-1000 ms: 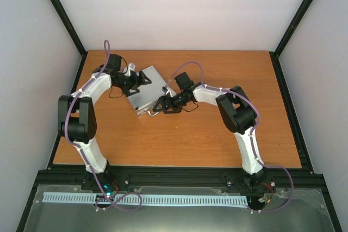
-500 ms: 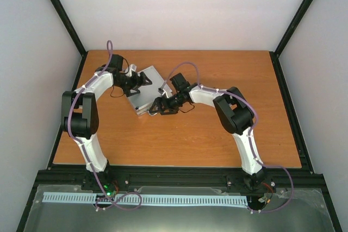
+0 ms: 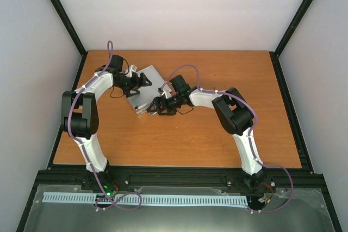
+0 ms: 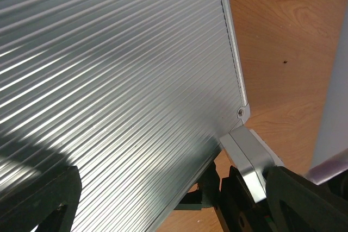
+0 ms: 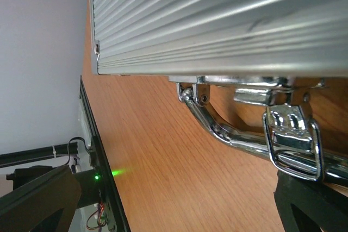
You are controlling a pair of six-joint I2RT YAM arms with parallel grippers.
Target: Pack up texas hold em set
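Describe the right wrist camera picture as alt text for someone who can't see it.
A ribbed silver case fills the top of the picture, with its chrome handle and a latch just below it, over the wooden table. The right gripper is open, its dark fingers in the two bottom corners.

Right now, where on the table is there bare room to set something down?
Bare: the table right of the right arm, and the near strip between both arms. Crowded: far left, where the left hand and right hand flank the silver case.
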